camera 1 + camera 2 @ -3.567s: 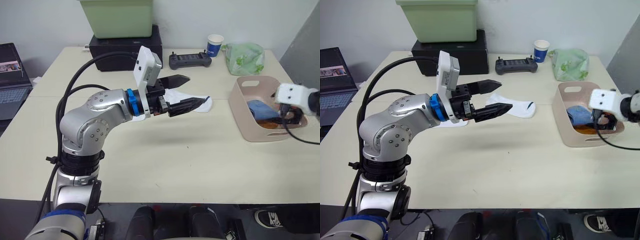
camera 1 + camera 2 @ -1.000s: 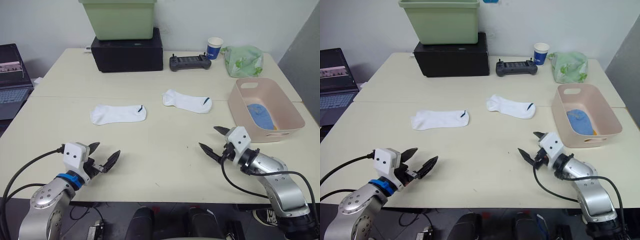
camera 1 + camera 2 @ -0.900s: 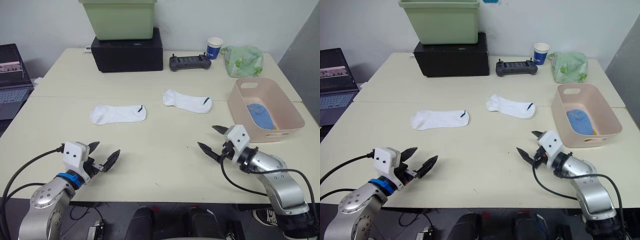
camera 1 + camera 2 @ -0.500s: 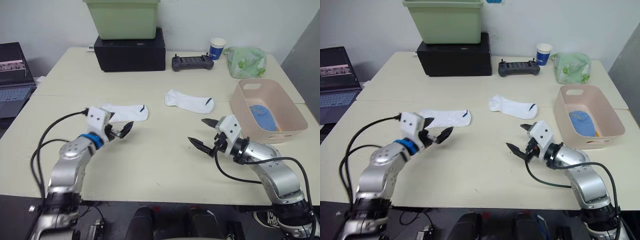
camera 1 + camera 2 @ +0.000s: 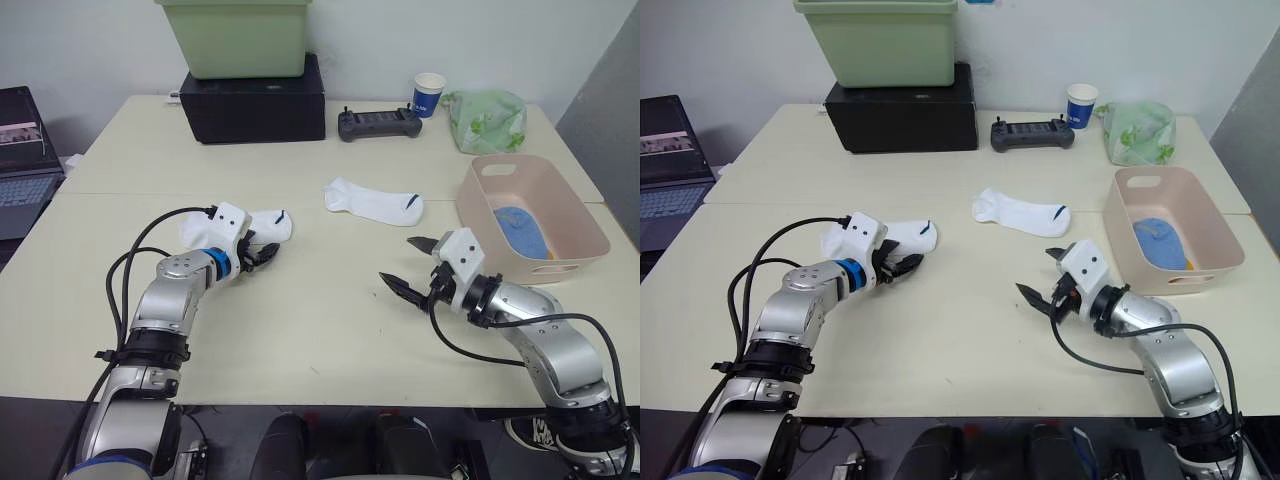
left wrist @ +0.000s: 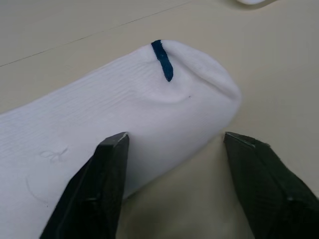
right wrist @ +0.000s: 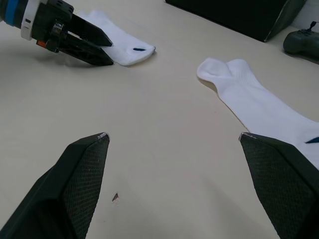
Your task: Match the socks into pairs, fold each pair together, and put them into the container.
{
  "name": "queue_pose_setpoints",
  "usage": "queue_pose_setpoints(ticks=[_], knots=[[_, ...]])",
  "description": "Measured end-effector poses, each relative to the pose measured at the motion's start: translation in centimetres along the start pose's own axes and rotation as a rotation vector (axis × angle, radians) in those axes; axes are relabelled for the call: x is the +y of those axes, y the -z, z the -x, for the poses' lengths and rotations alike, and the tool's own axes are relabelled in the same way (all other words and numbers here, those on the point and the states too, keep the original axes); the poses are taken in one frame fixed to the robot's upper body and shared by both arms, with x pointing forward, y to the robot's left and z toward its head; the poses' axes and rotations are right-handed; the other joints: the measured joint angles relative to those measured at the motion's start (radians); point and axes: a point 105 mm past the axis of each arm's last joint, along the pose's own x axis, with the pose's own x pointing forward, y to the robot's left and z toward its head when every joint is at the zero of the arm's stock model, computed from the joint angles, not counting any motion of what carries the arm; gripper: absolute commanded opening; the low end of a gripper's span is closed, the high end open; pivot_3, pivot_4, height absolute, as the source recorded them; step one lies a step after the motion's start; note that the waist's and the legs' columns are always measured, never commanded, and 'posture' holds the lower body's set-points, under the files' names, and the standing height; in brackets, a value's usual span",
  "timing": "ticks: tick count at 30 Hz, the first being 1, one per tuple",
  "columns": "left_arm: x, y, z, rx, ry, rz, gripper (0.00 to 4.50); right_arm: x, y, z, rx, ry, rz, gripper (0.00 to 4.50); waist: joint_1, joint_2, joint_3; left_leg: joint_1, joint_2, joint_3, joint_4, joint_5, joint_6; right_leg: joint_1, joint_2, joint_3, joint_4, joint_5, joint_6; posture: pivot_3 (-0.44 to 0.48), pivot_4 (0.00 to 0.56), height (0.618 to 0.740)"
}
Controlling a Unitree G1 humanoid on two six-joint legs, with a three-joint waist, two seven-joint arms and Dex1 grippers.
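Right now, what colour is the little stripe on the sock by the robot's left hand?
Dark blue, on a white sock. The left wrist view shows it best.

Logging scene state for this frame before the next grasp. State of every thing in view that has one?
left pincer: open, straddling the near white sock's end
right pincer: open, holding nothing, above the table
near white sock: flat on the table, unfolded
far white sock: flat, unfolded, apart from its mate
container: upright, light blue sock inside
paper cup: upright
green bin: upright on the black box
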Motion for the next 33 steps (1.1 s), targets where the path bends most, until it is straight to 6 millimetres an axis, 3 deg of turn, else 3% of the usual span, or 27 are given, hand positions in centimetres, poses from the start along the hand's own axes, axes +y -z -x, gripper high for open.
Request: queue_pose_setpoints(ticks=[7, 10, 17, 22, 26, 30, 33], knots=[[0.7, 0.0, 0.2, -0.014, -0.015, 0.004, 0.02, -0.1, 0.0, 0.0, 0.003, 0.004, -0.001, 4.50, 0.000, 0.000, 0.000, 0.000, 0.000, 0.000, 0.000, 0.000, 0.000, 0.000, 0.000, 0.000, 0.000, 0.000, 0.000, 0.000, 0.150, 0.740], [0.6, 0.1, 0.4, -0.016, -0.001, 0.004, 0.02, 0.0, -0.2, 0.0, -0.002, -0.001, 0.001, 4.50, 0.000, 0.000, 0.000, 0.000, 0.000, 0.000, 0.000, 0.000, 0.000, 0.000, 0.000, 0.000, 0.000, 0.000, 0.000, 0.000, 0.150, 0.740], [-2.2, 1.0, 2.4, -0.002, 0.123, -0.023, 0.02, 1.0, -1.3, 0.2, -0.057, -0.094, -0.028, 4.50, -0.001, 0.000, 0.000, -0.001, 0.001, 0.000, 0.000, 0.000, 0.000, 0.000, -0.001, 0.002, 0.000, 0.000, 0.000, 0.000, 0.150, 0.740], [-6.4, 0.5, 4.0, 0.011, 0.287, -0.005, 0.02, 1.3, -1.7, 0.6, -0.068, -0.142, -0.033, 4.50, 0.000, 0.000, 0.000, -0.001, 0.000, -0.001, 0.000, 0.000, 0.000, 0.000, -0.001, 0.002, -0.001, 0.000, 0.000, 0.000, 0.150, 0.740], [-11.9, 0.4, 5.6, 0.047, 0.496, 0.030, 0.02, 0.3, -1.1, 1.0, -0.039, -0.118, -0.038, 4.50, 0.000, 0.000, 0.000, -0.001, 0.000, -0.001, 0.000, 0.000, 0.000, 0.001, -0.001, 0.003, -0.001, 0.000, 0.000, 0.000, 0.150, 0.740], [-16.6, -0.6, 5.3, 0.020, 0.626, 0.101, 0.02, -0.8, 0.1, 1.1, -0.011, -0.080, -0.057, 4.50, 0.002, 0.000, 0.000, -0.001, -0.001, -0.001, 0.000, 0.000, 0.000, 0.001, -0.001, 0.002, -0.001, 0.000, 0.000, 0.000, 0.150, 0.740], [-17.6, -0.3, 4.6, 0.027, 0.624, 0.118, 0.67, -0.8, 0.6, 1.3, -0.001, -0.073, -0.058, 4.50, -0.001, 0.000, 0.000, -0.001, 0.000, -0.001, 0.000, 0.000, 0.000, 0.000, 0.000, 0.003, -0.001, 0.000, 0.000, 0.000, 0.150, 0.740]])
